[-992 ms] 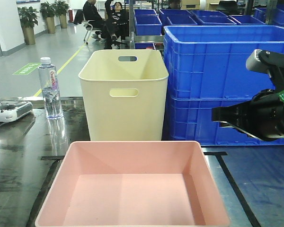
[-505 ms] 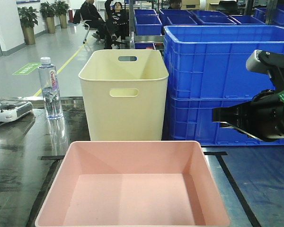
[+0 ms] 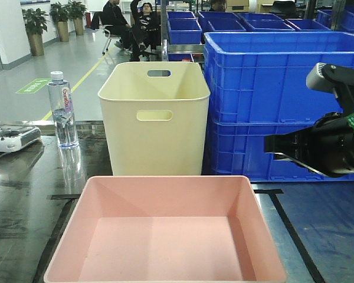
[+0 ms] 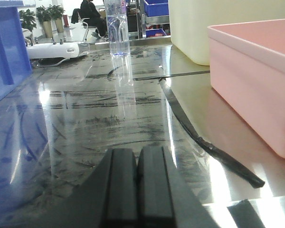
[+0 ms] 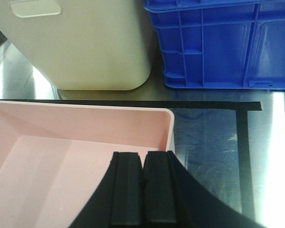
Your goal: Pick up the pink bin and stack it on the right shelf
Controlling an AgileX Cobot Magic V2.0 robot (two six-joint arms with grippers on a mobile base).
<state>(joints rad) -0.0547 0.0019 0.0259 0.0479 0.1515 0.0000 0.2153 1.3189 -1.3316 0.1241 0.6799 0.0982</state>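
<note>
The pale-pink bin [image 3: 165, 236] sits empty on the dark glossy tabletop [image 3: 23, 194], inside a black tape outline [image 3: 286, 218]. My right gripper [image 3: 266, 144] hangs above the bin's right side, in front of the blue crates, pointing left. In the right wrist view its jaws [image 5: 143, 154] are shut and empty, over the bin's [image 5: 61, 152] far right corner. My left gripper [image 4: 137, 154] is shut and empty, low over the tabletop to the left of the bin [image 4: 256, 80]. The left gripper is out of the front view.
A tall cream bin with handle slots [image 3: 154, 118] stands right behind the pink bin. Stacked blue crates [image 3: 283, 100] stand to its right. A water bottle [image 3: 63, 109] and a grey controller [image 3: 9, 138] stand at the left. Another blue crate [image 4: 7, 52] is left of my left gripper.
</note>
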